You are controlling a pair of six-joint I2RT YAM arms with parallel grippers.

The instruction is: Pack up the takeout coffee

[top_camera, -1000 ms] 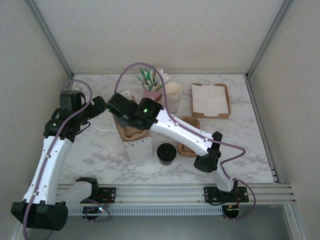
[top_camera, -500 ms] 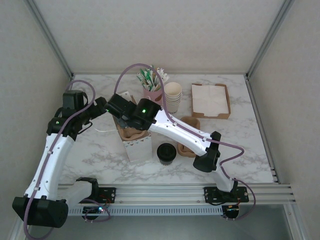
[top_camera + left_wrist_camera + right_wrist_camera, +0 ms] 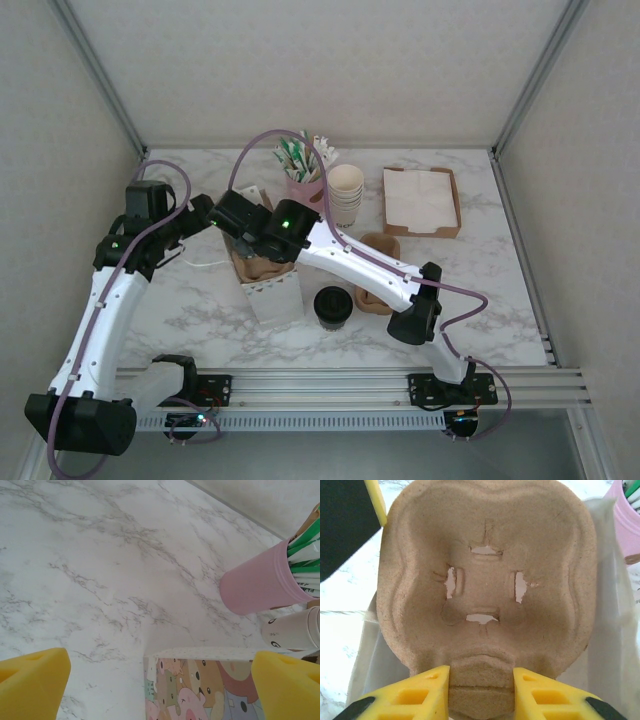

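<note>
From above, we see the takeout coffee (image 3: 333,305) standing upright on the marble-veined table (image 3: 500,300). Its round black lid is glossy. It sits just right of a white paper bag (image 3: 275,298) and apart from both pincers. A tan moulded-pulp carrier (image 3: 262,265) sits at the bag's mouth, under the right arm (image 3: 350,262). Further back stand a stack of cream paper cups (image 3: 346,192), a pink cup (image 3: 303,188) and a shallow brown cardboard tray (image 3: 455,205).

At the left wrist, we find the left gripper (image 3: 160,680) released, its blunt yellow fingers (image 3: 30,680) spread wide. The bag's cartoon-printed side lies between them, and they do not touch it. The smooth pink cup lies beyond.

At the right wrist, the right gripper (image 3: 480,690) is clenched on the carrier's ribbed tab. The carrier's fibrous, lobed well has four torn slits, and the thin white bag surrounds it.
</note>
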